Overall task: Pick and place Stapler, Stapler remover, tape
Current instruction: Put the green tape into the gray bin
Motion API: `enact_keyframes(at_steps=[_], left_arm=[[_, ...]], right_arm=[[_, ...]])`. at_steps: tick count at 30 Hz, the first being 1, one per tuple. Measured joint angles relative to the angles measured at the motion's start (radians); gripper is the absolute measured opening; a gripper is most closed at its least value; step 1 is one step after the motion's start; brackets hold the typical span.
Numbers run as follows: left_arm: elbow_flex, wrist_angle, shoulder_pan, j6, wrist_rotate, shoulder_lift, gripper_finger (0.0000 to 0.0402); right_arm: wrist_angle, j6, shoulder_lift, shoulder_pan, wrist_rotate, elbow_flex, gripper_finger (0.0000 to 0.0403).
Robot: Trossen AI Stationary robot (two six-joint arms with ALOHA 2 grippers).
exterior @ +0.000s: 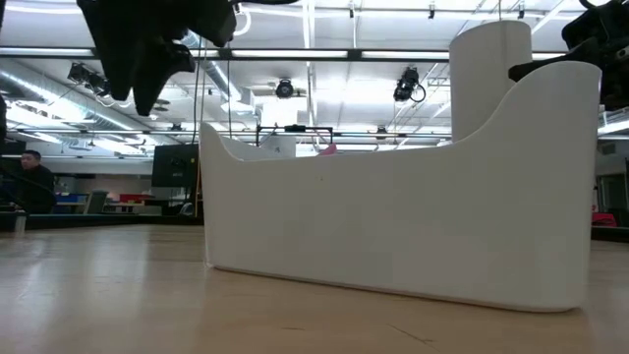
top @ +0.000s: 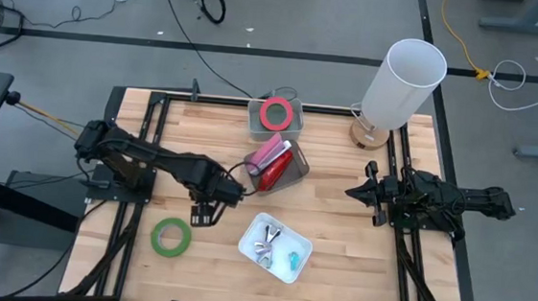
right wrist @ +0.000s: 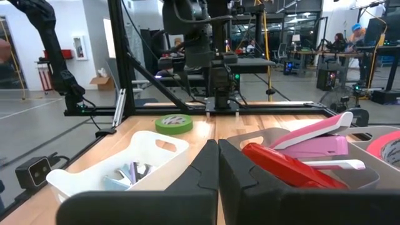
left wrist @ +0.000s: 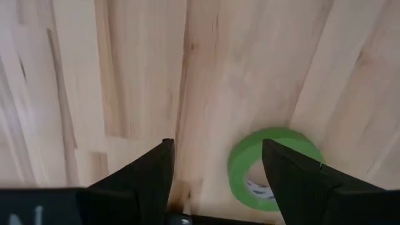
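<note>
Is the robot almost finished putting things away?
Nearly. The red-pink tape lies in a grey bin, staplers in another, small removers in the white tray. The left pincer, open, hovers beside the green tape on the table. The right pincer waits shut.

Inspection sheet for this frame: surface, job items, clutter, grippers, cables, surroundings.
Surface: wooden table, bare in front.
Job's things: green tape flat on the table; red tape in the grey bin; red stapler and pink stapler in the tilted bin; small removers in the white tray.
Clutter: white cylinder.
Grippers: left gripper open beside the green tape; right gripper shut, parked at the right edge.
Cables: on the floor beyond the table.
Surroundings: a person far behind.
</note>
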Motion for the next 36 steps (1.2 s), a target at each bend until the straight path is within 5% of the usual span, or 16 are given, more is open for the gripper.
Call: enact_keyframes(at_steps=[16, 36], left_arm=[[-0.052, 0.097, -0.172, -0.256, -0.042, 0.004, 0.0243], [-0.271, 0.268, -0.435, -0.592, 0.154, 0.004, 0.0243]], right_arm=[[0.000, 0.000, 0.000, 0.000, 0.000, 0.000, 0.0002], [0.000, 0.000, 0.000, 0.000, 0.000, 0.000, 0.0002]])
